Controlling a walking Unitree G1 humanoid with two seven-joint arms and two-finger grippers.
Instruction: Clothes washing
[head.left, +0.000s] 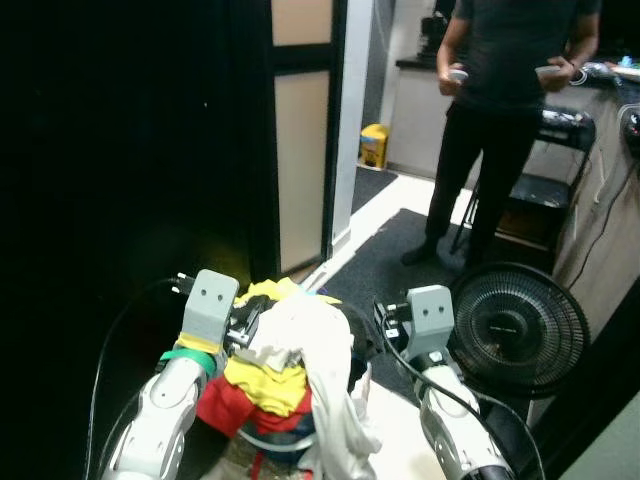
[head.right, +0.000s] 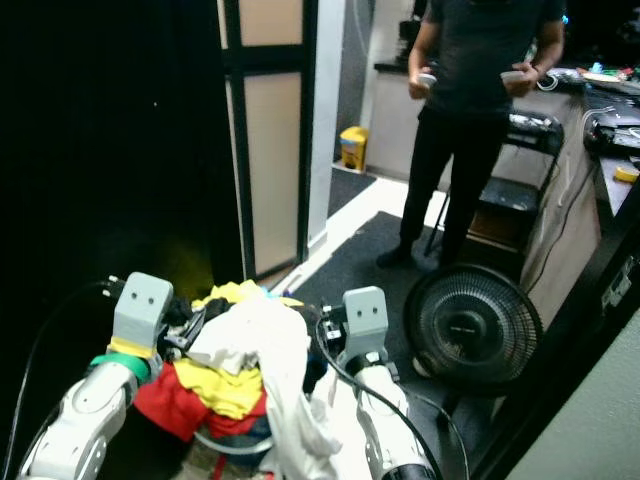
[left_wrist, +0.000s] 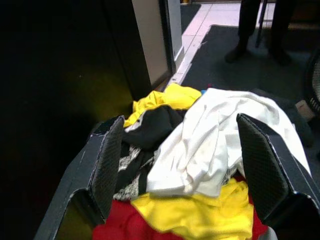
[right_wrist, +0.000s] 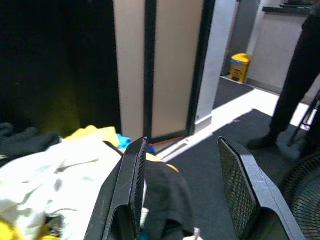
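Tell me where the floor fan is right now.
The fan stands on the dark carpet to the robot's right, just beyond the right tool and in front of the standing person.

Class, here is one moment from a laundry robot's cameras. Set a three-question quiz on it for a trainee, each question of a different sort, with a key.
1. True or false: the white garment lies on top of the clothes pile.
2. Which stands nearest the right gripper? A) floor fan B) yellow bin C) person
3. Fill in: the left gripper has its fingers ____ around the pile.

Key: 1 true; 2 A; 3 open.
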